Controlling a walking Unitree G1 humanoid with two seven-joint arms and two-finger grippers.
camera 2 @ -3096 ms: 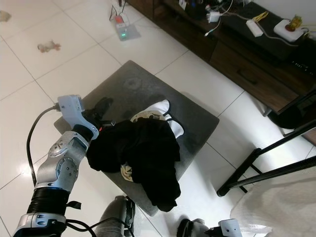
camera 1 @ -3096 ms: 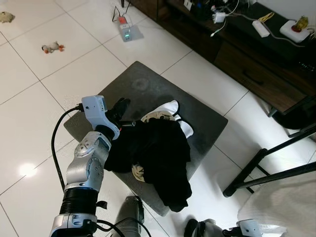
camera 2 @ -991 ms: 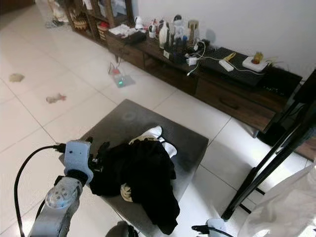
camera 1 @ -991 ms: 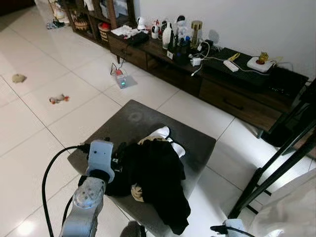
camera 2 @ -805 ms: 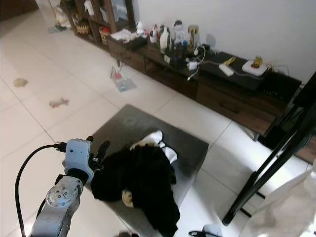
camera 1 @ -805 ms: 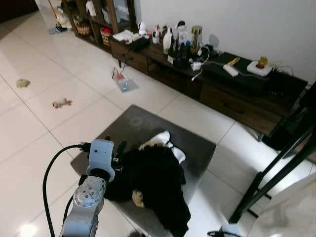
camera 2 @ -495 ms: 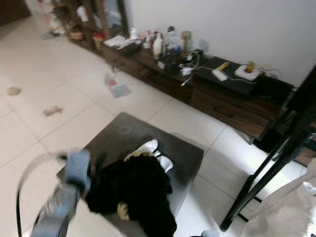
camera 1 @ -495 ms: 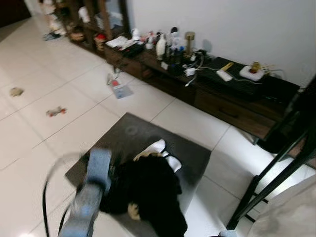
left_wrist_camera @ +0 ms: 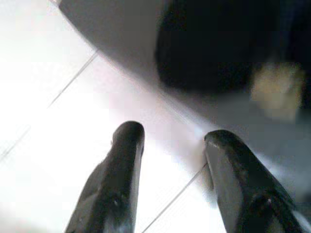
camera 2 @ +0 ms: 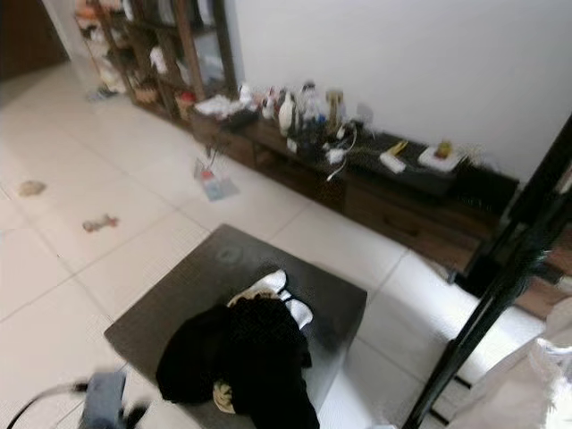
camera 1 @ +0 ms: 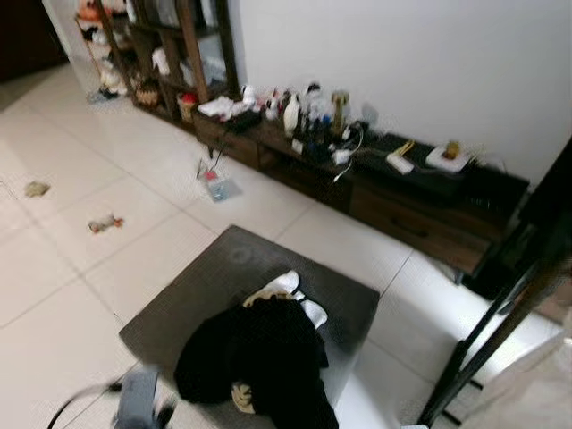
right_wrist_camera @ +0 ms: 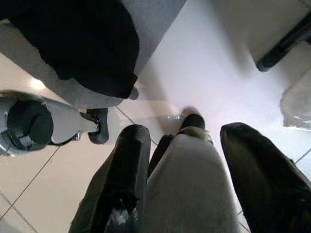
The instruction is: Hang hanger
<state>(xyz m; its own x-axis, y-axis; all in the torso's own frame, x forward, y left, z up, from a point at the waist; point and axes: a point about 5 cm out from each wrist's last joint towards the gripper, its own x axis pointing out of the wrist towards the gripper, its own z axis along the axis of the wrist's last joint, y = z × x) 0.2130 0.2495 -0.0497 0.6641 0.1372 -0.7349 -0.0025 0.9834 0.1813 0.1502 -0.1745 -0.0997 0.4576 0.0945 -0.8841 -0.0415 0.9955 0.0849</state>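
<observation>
- Garments (camera 1: 259,357): we log a black heap with a pale patch at its near edge and a white piece at its far edge, lower centre of the left eye frame, lying on a dark grey mat (camera 1: 206,295). We cannot make out a hanger in the heap; if one is there, cloth hides it.
- Handling, our judgement: soft, limp and light cloth that will sag and slide. A hanger inside would be stiff and thin. We would take hold at its hook or neck, not at loose fabric, which could slip off.
- Left gripper (left_wrist_camera: 170,145): in the left wrist frame we note both black fingers spread well apart, nothing between them, over white tile just beside the mat's edge. A blurred arm housing (camera 1: 138,402) sits at the bottom left of the left eye frame.
- Right gripper (right_wrist_camera: 182,160): in the right wrist frame we note the fingers wide apart and holding nothing, with the robot's own leg and foot behind the gap.
- Black rack (camera 1: 500,331): slanted bars at the right edge, a likely hanging place, well apart from the heap.
- White cloth (camera 2: 527,384): lower right corner.
- Low dark cabinet (camera 1: 375,188): upper centre, cluttered with bottles and cables.
</observation>
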